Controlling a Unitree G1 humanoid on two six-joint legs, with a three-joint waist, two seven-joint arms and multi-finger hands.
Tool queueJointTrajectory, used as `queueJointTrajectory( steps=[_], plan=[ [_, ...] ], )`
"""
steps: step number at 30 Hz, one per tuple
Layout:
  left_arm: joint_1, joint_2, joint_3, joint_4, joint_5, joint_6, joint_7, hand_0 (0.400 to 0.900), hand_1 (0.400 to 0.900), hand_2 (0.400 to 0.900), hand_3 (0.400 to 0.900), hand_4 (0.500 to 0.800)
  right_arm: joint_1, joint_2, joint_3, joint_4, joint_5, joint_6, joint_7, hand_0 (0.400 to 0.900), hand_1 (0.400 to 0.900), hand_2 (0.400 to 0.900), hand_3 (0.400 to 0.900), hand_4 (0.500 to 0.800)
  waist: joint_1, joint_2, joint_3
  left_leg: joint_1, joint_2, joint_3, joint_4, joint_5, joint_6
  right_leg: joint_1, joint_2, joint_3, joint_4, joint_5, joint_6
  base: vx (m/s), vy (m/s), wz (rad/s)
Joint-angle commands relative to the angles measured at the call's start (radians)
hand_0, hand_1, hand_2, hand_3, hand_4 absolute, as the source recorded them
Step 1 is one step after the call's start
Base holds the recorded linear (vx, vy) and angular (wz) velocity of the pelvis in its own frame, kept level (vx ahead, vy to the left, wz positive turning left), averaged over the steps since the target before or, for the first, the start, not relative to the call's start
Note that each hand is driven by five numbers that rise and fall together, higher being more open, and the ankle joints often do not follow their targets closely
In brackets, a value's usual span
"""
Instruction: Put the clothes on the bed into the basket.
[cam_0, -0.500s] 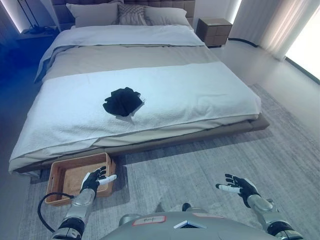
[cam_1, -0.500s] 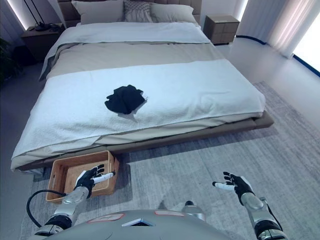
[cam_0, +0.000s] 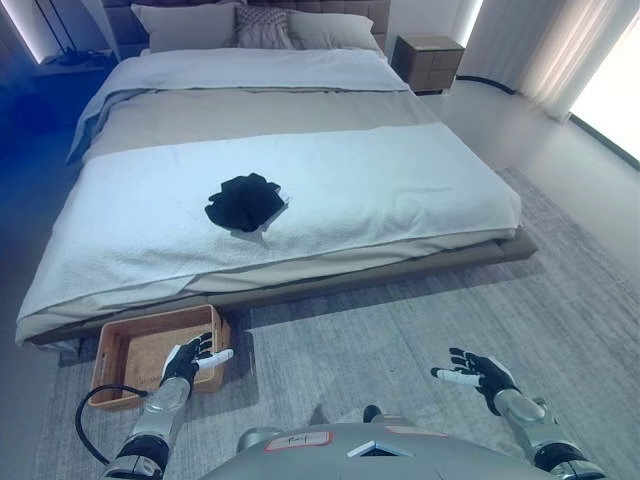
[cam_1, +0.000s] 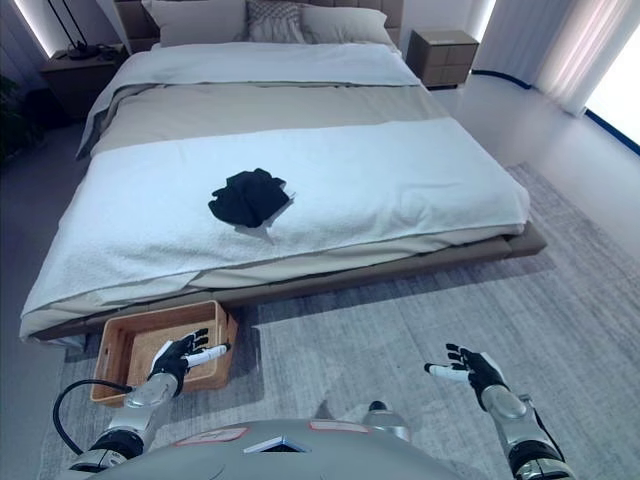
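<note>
Both hands (cam_0: 187, 358) (cam_0: 482, 373) low, fingers spread

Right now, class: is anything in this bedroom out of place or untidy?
One thing: a crumpled black garment lies on the white blanket of an otherwise neatly made bed, apart from the brown basket on the floor at the bed's foot. Both hands, left and right, are open and empty.

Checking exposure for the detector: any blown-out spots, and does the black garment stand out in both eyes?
Left eye view: window at the right edge is washed out; garment is sharp against the white blanket. Right eye view: same glare, same contrast.
</note>
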Motion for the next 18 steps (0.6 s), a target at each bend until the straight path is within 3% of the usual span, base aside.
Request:
queueJointTrajectory(
  steps=[1, 11, 18],
  plan=[
    [-0.109, 0.066, -0.030, 0.019, -0.028, -0.071, 0.038, 0.900, 0.900, 0.900, 0.900, 0.800, -0.112, -0.008, -0.005, 0.019, 0.057, -0.069, -0.038, 0.900, 0.900, 0.900, 0.900, 0.800, -0.026, -0.018, -0.034, -0.120, 0.003, -0.010, 0.003, 0.090, -0.038, 0.032, -0.020, -0.064, 0.022, -0.015, 0.017, 0.00, 0.000, 0.00],
    [-0.114, 0.066, -0.038, 0.017, -0.034, -0.072, 0.039, 0.900, 0.900, 0.900, 0.900, 0.800, -0.115, -0.007, -0.013, 0.020, 0.068, -0.066, -0.039, 0.900, 0.900, 0.900, 0.900, 0.800, -0.030, -0.030, -0.025, -0.125, -0.016, -0.012, 0.003, 0.080, -0.025, 0.009, -0.042, -0.051, 0.059, -0.019, 0.025, 0.00, 0.028, 0.03],
    [-0.126, 0.075, -0.049, 0.004, -0.035, -0.074, 0.044, 0.900, 0.900, 0.900, 0.900, 0.800, -0.123, 0.003, -0.012, 0.031, 0.070, -0.060, -0.039, 0.900, 0.900, 0.900, 0.900, 0.800, -0.030, -0.043, -0.008, -0.111, -0.051, -0.025, 0.008, 0.049, 0.008, -0.026, -0.081, -0.019, 0.158, -0.049, 0.039, 0.02, 0.088, 0.06]
  ],
)
